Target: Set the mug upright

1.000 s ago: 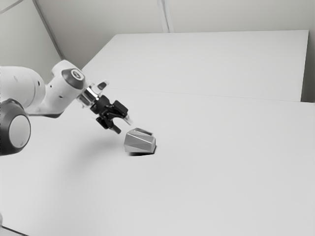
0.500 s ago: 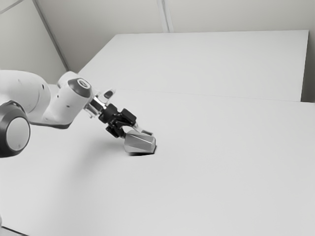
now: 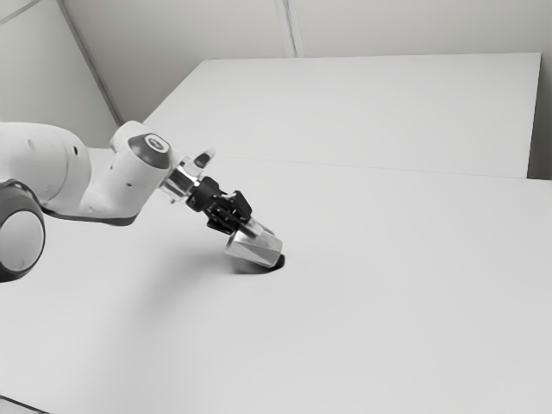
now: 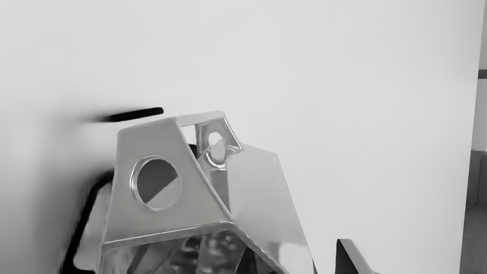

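text: none readable | joint cap (image 3: 148, 153): one small mark (image 3: 156, 143) (too tiny to make out)

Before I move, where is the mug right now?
In the exterior view, the mug is near the middle, slightly toward the view's left, tilted at the end of the gripper, with its dark shadow on the table.
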Controlling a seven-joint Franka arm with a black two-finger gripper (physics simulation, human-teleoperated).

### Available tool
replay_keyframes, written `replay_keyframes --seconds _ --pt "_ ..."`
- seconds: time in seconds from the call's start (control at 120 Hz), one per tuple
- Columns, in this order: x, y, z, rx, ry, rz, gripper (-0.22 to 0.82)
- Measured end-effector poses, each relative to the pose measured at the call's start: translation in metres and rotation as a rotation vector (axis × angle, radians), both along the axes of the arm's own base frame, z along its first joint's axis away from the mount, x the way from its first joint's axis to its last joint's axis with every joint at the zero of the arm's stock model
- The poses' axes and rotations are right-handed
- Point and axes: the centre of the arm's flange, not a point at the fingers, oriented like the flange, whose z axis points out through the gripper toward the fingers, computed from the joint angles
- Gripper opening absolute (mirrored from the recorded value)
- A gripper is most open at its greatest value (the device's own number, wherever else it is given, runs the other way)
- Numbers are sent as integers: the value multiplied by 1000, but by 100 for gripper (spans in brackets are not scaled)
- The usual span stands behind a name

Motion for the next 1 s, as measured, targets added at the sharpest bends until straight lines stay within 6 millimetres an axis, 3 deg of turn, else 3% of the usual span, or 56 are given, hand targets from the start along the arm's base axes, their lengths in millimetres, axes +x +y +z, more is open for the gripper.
replay_keyframes --seconds 0.15,0.358,0.475,0.6,0.675,0.842,1.0 --pt "2 -1 1 3 -3 5 -11" --pt "2 -1 5 7 -5 7 -15" --pt "1 -6 27 33 -36 -15 -16" --pt "-10 -14 68 172 -90 -113 -17" --pt "-17 -19 82 284 -101 -186 -17" --pt "-26 -47 95 525 -114 -350 -18" --pt "-30 -65 89 706 -97 -439 -18"
